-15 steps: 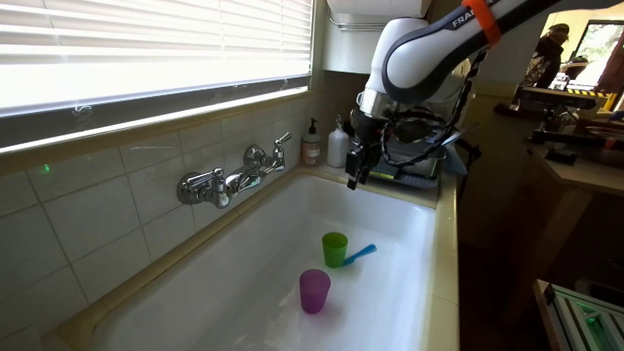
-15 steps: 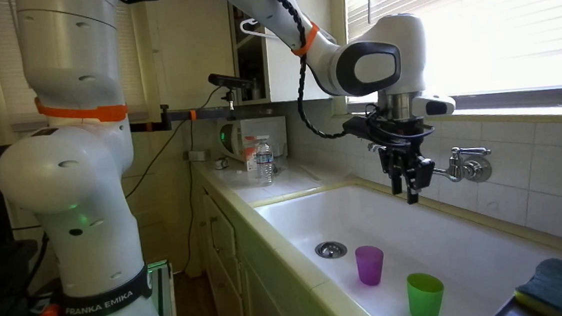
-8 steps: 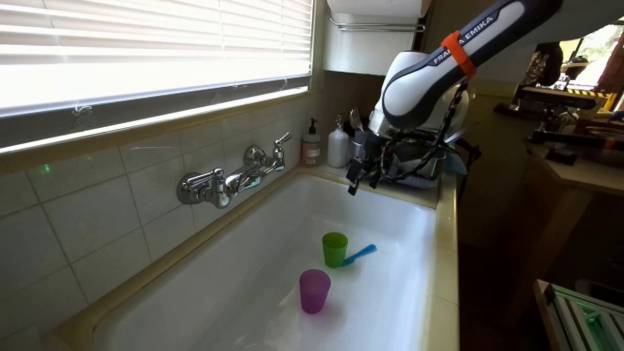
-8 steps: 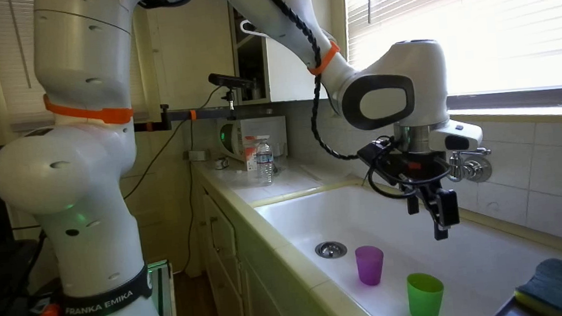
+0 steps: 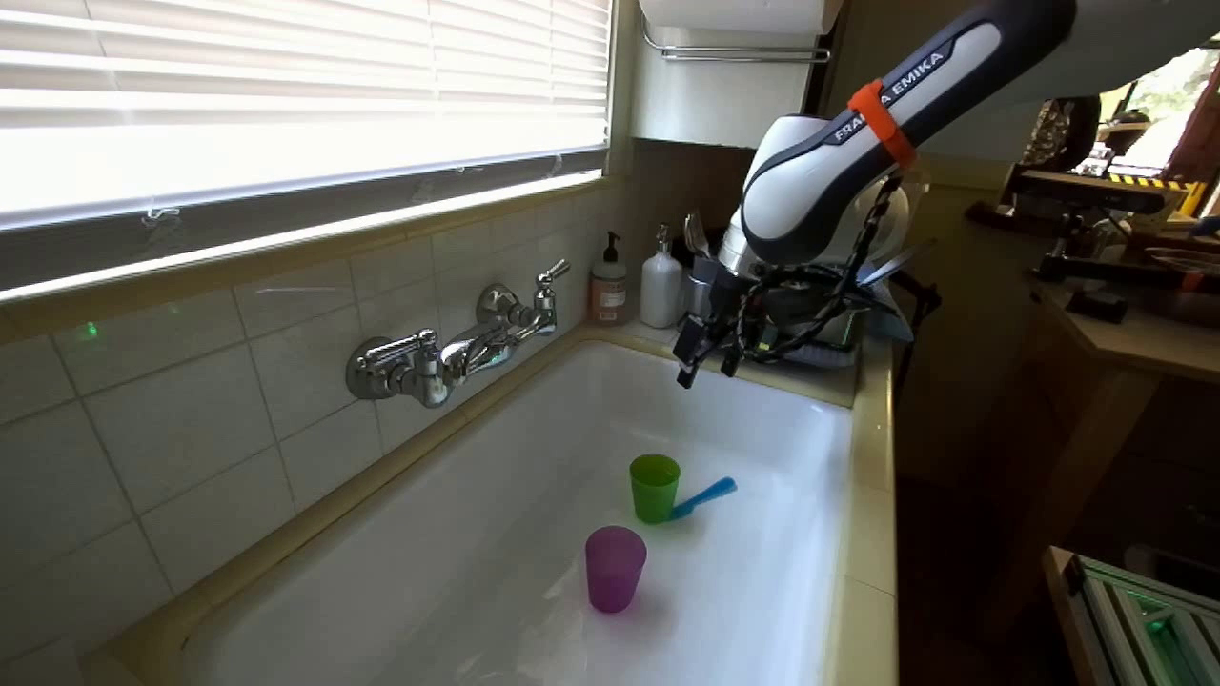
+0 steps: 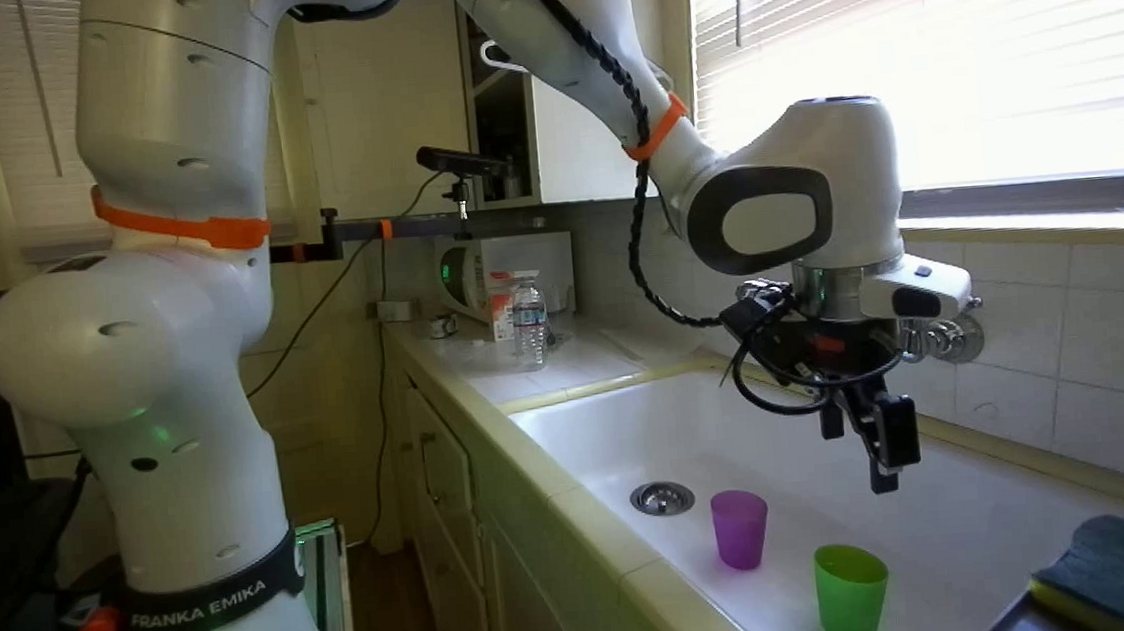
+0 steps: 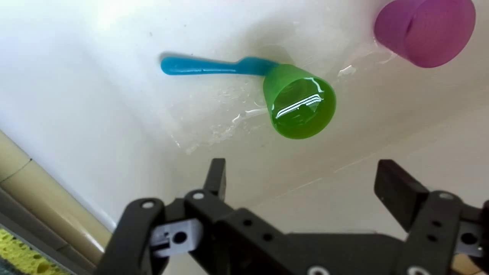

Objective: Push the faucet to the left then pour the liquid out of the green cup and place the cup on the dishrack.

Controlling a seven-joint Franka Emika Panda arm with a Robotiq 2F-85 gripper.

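Hand hangs spread wide over the sink, well apart from the green cup holding liquid.

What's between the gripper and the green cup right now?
In the wrist view, no object shows between the gripper, its jaws open, and the green cup: just bare white sink. The blue utensil lies outside that stretch.

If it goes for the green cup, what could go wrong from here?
Spill: the green cup holds liquid, so a bump may slop it out.
Snag: the blue utensil reaches the cup's base, maybe touching; the open gripper might drag it along.
Knock: the purple cup stands nearby and could get tipped.
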